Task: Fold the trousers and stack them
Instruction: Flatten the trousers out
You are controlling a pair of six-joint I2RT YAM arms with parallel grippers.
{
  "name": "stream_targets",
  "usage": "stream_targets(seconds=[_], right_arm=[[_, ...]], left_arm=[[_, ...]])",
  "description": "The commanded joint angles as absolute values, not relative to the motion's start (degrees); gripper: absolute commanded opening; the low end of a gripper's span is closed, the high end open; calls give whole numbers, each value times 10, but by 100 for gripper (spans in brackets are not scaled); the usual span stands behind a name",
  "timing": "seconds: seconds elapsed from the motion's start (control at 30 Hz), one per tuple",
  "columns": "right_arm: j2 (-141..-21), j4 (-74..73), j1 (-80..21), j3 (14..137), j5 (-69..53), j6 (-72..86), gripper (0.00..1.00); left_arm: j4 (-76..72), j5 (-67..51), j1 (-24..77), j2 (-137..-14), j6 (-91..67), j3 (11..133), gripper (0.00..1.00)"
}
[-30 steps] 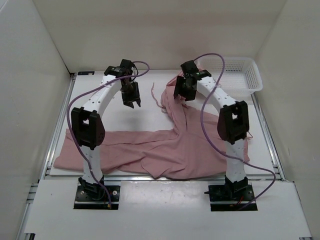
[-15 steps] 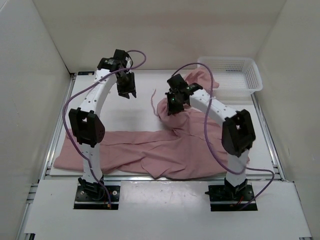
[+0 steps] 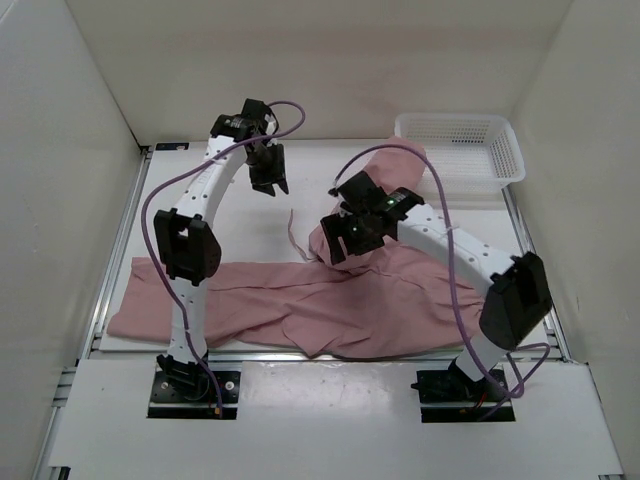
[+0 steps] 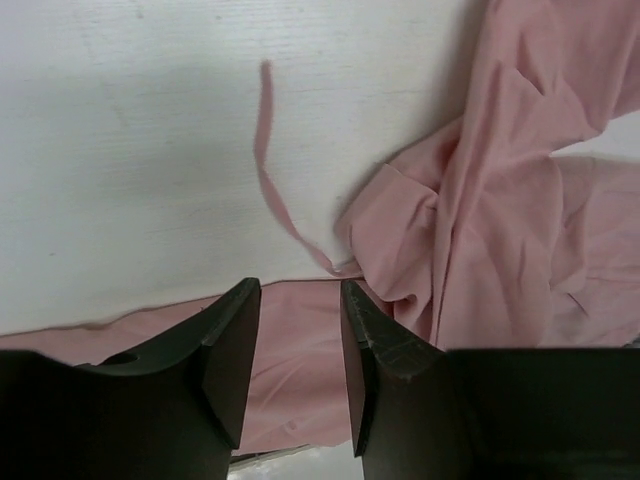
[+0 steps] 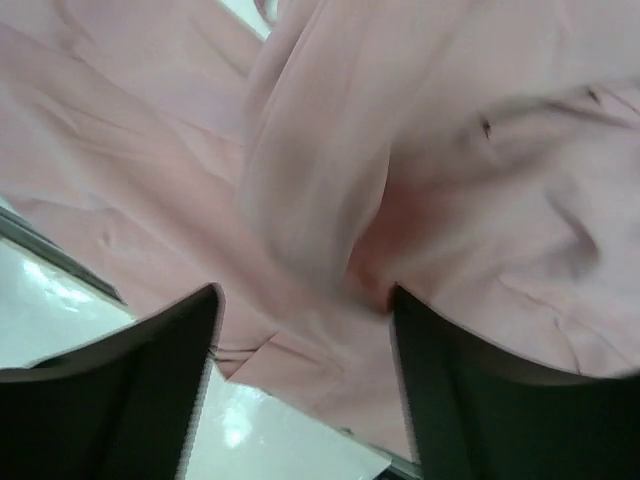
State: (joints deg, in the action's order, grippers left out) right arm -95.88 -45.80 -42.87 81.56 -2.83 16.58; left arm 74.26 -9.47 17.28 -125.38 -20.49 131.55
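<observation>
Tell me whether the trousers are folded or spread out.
Spread, not folded. The trousers lie rumpled along the near edge of the table, one leg stretched left, the other bunched mid-table, drawstring trailing loose.

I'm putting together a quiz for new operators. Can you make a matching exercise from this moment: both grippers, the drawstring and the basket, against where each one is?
Things:
1. left gripper
2. right gripper
3. drawstring
4. basket

Places:
A. at the far right corner of the table
B. low over the bunched part of the trousers, fingers apart
C. lying thin and curved on bare table top
D. raised above the table near its far edge, nothing between the fingers

Pairs: 1-D, 2-B, 3-C, 4-A
</observation>
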Motion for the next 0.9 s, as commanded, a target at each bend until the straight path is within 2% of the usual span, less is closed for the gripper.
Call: stream_targets(seconds=[0.0,0.07,0.1,0.13,0.2,0.37,0.53,0.6,0.63,0.7,0.73,0.87], right_arm=[[-884,-504,-427,861,25,137,81],[-846,-510,-403,861,76,155,87],[-830,-510,-389,853,94,167,87],[-794,-510,-375,843,111,195,87],[-758,-505,-325,803,136,220,82],[-683,-498,-219,732,79,255,80],[-659,-498,-187,697,63,269,82],[-654,-498,-175,692,63,269,82],[-654,-498,-175,692,63,269,82],[-654,-498,-168,686,63,269,82],[-654,-498,-168,686,63,274,82],[-648,-504,-157,679,79,274,80]], left_arm=[[701,-140,184,-1243,-219,1304,50],[686,-154,201,-1262,-225,1320,56],[686,-154,210,-1273,-230,1335,62],[686,-154,224,-1283,-230,1367,72],[686,-154,237,-1317,-242,1394,78],[662,-168,259,-1388,-272,1458,100],[633,-240,279,-1473,-279,1456,100],[627,-263,286,-1480,-279,1456,92],[618,-271,291,-1480,-279,1449,63],[595,-271,291,-1457,-285,1438,18],[595,-262,285,-1445,-291,1438,10],[562,-181,241,-1284,-316,1332,10]])
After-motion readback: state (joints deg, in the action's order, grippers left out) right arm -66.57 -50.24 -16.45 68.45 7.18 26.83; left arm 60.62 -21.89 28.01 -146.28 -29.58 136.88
